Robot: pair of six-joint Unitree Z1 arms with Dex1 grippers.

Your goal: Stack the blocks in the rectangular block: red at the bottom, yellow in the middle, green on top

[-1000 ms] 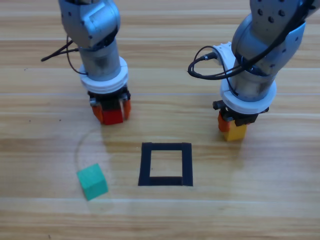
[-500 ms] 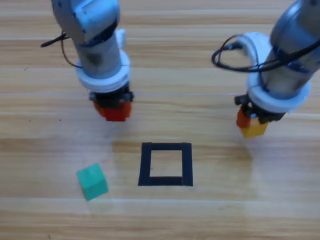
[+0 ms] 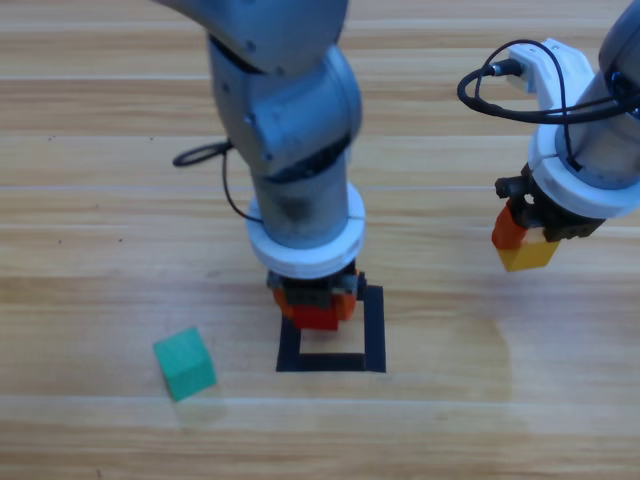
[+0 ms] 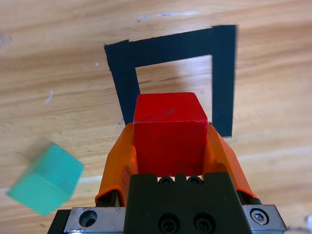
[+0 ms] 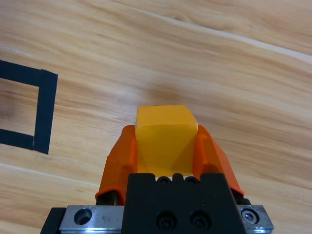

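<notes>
Clamping the red cube [image 4: 169, 132], the left gripper [image 3: 313, 308] hangs over the tape square's [image 3: 374, 330] upper-left part, nearer it than the right gripper [image 3: 527, 245], which grips the yellow cube [image 5: 165, 136]; the green cube [image 3: 184, 363] lies left.

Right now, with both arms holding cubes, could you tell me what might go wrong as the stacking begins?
The left claw holds the red cube over the tape frame's upper left corner, not its middle, so it may land on the tape. The right claw carries the yellow cube beside the frame; arriving early, it could crowd the left arm. The green cube lies askew to the frame, awkward to grasp squarely.
</notes>
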